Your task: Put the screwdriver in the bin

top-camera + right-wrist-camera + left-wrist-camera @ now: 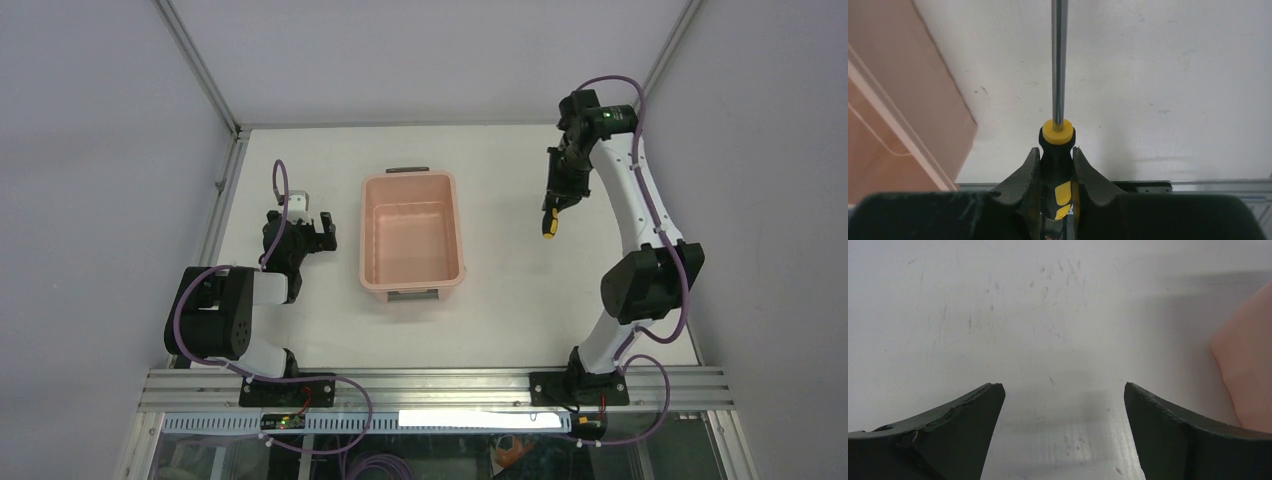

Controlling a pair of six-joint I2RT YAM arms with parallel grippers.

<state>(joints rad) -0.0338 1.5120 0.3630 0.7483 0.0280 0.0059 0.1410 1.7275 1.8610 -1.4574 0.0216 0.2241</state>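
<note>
My right gripper [556, 200] [1056, 149] is shut on the screwdriver [549, 224] [1056, 134], its fingers clamping the yellow-and-black handle on both sides. The thin metal shaft [1059, 60] runs crosswise to the jaws. The tool is held over the table to the right of the salmon-pink bin [364, 240] [893, 95], apart from it. My left gripper [318, 228] [1063, 387] is open beside the bin's left wall [1248, 375], with only bare tabletop between its fingers.
The bin stands mid-table with dark grey handles at its far end [408, 170] and near end [411, 294]. A metal frame rail [430, 385] runs along the near edge, and grey walls enclose the table on three sides.
</note>
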